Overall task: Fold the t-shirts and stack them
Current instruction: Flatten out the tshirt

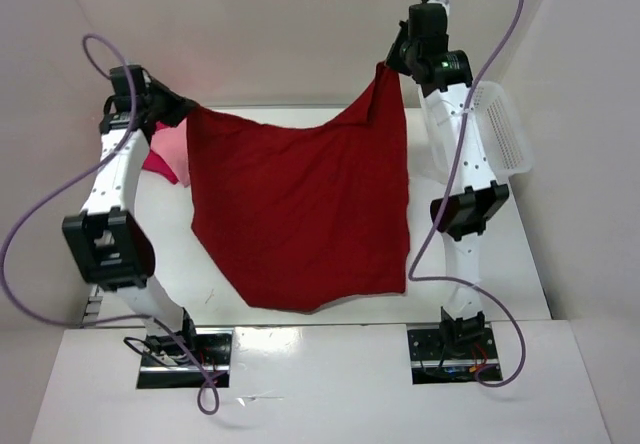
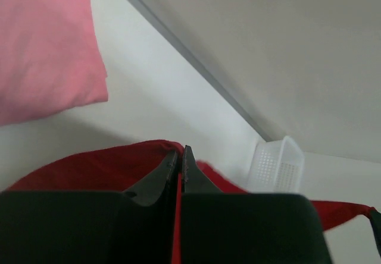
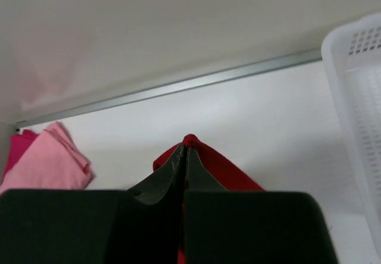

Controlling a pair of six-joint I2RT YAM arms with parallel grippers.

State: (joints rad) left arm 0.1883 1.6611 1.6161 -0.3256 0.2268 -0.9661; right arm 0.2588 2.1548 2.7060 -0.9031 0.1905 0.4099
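**Red Shirt Held Spread by Both Grippers**

The red shirt [image 1: 300, 204] hangs spread above the table [image 1: 510, 264], with its lower hem toward the arm bases. The left gripper [image 1: 182, 110] is pressed together on the upper left corner. The right gripper [image 1: 390, 64] pinches the upper right corner, higher up. Past the shirt's left edge lie the crimson shirt [image 1: 158, 164] and the pink shirt [image 1: 172, 142], touching. The basket [image 1: 505, 134] stands at the far right.

One high overview, two close wrist views.
The top camera looks down from above and behind the arm bases over the whole bench [image 1: 520, 264]; each wrist camera sits right behind the left end effector [image 2: 181, 160] or right end effector [image 3: 183, 157], facing the back wall. All three share the dark red shirt [image 1: 300, 204], light pink shirt [image 1: 172, 149] and basket [image 1: 505, 129].
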